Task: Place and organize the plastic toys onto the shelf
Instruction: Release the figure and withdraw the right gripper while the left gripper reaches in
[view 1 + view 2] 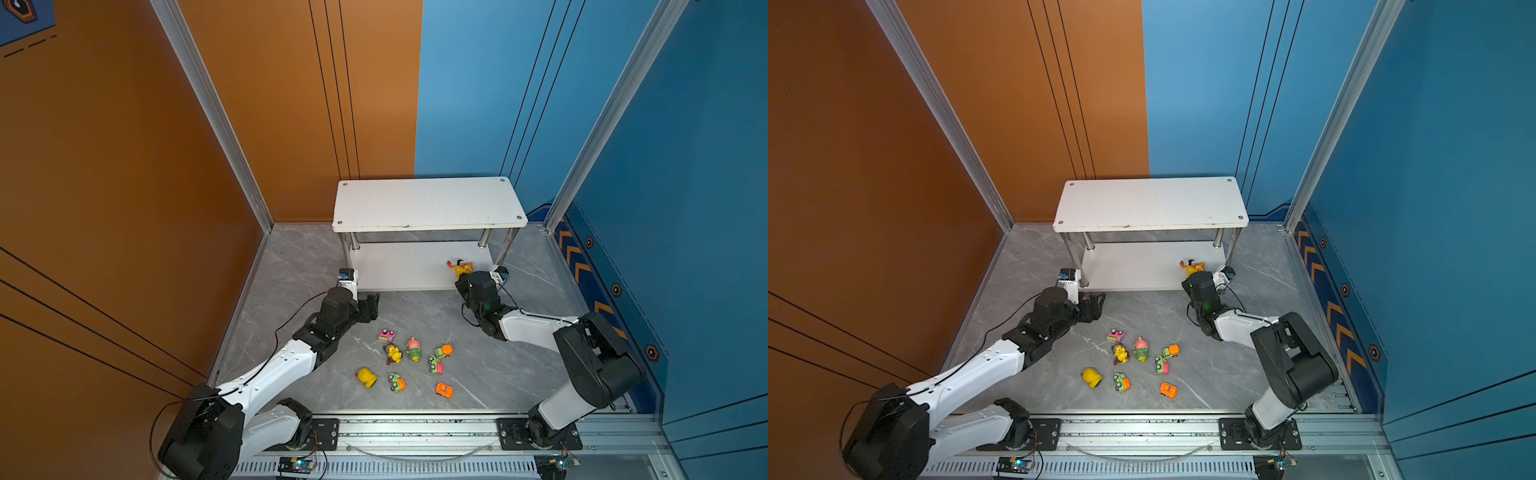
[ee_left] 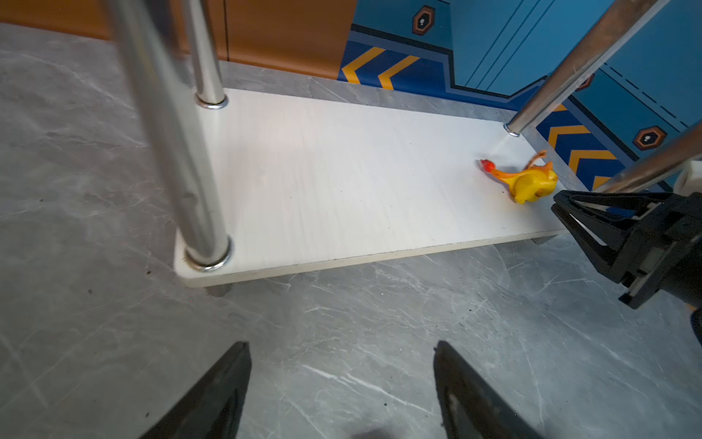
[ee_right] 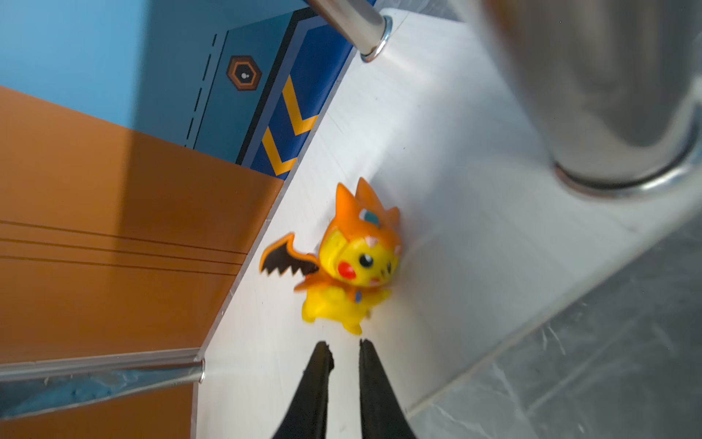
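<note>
Yellow figurine in orange dragon hood [image 3: 355, 262] lying tipped on shelf's lower board [image 2: 342, 182], near its right end. Straight ahead of right gripper [image 3: 345, 347], just clear of nearly closed, empty fingertips. Left gripper [image 2: 342, 380] spread wide, empty, well apart leftward. Eight toys left on floor.

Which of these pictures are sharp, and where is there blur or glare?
Both top views: sharp, evenly lit, the shelf bright white. Left wrist view: glare on the chrome leg, sharp otherwise. Right wrist view: the orange-and-yellow figurine slightly smeared, the nearest chrome leg strongly out of focus.
</note>
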`<state>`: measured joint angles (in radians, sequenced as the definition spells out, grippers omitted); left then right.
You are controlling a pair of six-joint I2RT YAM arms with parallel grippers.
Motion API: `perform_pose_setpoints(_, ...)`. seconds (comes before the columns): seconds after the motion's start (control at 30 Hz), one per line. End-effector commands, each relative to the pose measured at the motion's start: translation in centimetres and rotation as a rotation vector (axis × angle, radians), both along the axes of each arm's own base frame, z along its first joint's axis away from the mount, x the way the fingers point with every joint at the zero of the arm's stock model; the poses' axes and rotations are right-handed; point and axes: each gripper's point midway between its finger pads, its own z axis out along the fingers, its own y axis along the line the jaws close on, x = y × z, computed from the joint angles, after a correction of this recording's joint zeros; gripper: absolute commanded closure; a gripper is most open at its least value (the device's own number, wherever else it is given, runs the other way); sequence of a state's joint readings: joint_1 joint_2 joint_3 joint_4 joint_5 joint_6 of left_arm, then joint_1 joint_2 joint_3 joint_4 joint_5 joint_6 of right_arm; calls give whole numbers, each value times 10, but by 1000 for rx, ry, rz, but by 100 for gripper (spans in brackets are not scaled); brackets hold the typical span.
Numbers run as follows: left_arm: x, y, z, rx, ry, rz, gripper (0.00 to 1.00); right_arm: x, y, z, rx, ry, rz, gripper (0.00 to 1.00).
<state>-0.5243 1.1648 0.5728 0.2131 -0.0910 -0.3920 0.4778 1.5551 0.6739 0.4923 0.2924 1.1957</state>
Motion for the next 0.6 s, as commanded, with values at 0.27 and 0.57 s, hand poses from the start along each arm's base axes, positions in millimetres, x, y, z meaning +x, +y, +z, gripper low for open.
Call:
perform_pose_setpoints(0.27,16,-142,26,-34,-18,-308,24,-78,-30,-7,-210,123,130,82)
perform_pose_setpoints(0.57,30,-236,23,-63,-17,-445,2,-100,-50,-6,-183,183,213,80)
